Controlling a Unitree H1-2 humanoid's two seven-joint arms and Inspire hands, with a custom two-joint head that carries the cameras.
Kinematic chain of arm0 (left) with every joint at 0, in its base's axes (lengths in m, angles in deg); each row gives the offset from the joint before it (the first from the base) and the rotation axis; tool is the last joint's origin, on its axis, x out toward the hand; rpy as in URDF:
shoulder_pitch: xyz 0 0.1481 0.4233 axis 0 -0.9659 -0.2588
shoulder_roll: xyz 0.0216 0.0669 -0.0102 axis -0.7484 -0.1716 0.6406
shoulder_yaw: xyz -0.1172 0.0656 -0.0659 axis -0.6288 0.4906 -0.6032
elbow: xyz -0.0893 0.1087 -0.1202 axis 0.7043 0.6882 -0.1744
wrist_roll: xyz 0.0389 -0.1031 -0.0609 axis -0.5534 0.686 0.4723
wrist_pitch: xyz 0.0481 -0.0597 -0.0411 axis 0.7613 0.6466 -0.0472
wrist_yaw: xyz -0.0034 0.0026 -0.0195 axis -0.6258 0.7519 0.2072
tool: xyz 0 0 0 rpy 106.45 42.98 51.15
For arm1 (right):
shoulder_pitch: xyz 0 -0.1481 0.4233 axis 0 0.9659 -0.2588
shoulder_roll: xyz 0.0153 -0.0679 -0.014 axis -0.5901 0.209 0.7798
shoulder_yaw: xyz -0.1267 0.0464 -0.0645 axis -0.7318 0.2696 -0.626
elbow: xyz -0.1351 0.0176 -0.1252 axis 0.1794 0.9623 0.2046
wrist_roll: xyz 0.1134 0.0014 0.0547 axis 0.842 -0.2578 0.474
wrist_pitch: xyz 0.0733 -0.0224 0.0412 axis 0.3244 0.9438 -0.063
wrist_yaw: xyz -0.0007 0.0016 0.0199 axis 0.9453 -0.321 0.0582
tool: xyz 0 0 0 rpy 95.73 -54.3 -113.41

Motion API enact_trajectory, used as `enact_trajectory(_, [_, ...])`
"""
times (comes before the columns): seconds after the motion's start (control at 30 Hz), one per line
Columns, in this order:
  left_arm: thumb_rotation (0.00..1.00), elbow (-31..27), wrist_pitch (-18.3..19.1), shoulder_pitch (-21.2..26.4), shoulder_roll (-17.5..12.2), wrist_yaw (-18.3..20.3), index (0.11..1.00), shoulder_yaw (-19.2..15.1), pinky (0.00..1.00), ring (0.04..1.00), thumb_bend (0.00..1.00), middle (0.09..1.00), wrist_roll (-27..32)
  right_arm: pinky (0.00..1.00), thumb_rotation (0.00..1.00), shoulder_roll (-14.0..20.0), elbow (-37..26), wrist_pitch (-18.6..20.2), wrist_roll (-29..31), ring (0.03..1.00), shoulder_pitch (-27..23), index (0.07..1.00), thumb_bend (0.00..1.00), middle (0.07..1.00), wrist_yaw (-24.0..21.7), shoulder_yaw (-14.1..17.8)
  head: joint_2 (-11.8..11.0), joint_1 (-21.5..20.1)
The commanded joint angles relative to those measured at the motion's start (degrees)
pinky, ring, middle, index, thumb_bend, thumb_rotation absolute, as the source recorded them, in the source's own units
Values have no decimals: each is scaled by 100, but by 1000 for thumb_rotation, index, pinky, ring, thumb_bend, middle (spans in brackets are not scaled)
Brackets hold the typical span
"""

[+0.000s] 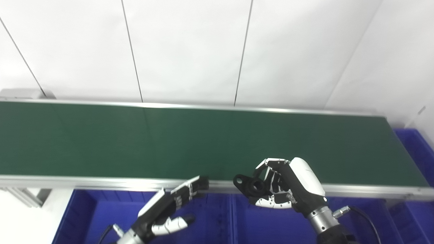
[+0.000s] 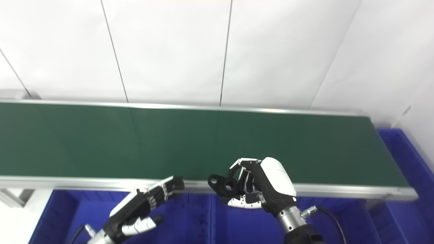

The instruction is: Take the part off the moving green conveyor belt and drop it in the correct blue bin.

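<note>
My right hand (image 1: 288, 188) is shut on a black part with round holes (image 1: 250, 184). It holds the part over the near metal rail of the green conveyor belt (image 1: 169, 142), above the blue bins (image 1: 264, 220). The same hand (image 2: 262, 186) and part (image 2: 223, 184) show in the right eye view. My left hand (image 1: 169, 206) is open and empty, fingers stretched toward the rail, over the left blue bin (image 1: 101, 217). No part lies on the belt surface in view.
A metal rail (image 1: 101, 183) edges the belt's near side. Another blue bin (image 1: 417, 149) stands past the belt's right end. A divider (image 1: 232, 217) separates the near bins. A white panelled wall (image 1: 190, 51) stands behind the belt.
</note>
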Motion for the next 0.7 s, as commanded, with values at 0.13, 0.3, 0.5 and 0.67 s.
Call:
enact_trajectory(0.13, [637, -196, -199, 241, -73, 40, 913, 31, 862, 910, 483, 932, 180, 119, 121, -79, 270, -61, -726, 177, 120, 488, 518, 268, 357, -181, 128, -68])
enact_trajectory(0.3, [616, -209, -209, 241, -46, 19, 909, 47, 855, 903, 471, 928, 143, 341, 166, 65, 221, 1018, -1466, 408, -7, 615, 611, 495, -1094, -653, 116, -50])
enact_trajectory(0.5, [676, -230, -208, 206, -67, 33, 914, 60, 865, 914, 492, 937, 183, 714, 372, 134, 497, 1854, -1965, 782, -251, 834, 694, 807, -2375, -1165, 117, -29])
enact_trajectory(0.67, [673, -214, -211, 192, -76, 42, 915, 37, 863, 913, 487, 937, 192, 872, 434, 149, 454, 2141, -2336, 866, -329, 860, 680, 860, -2638, -1309, 110, -60])
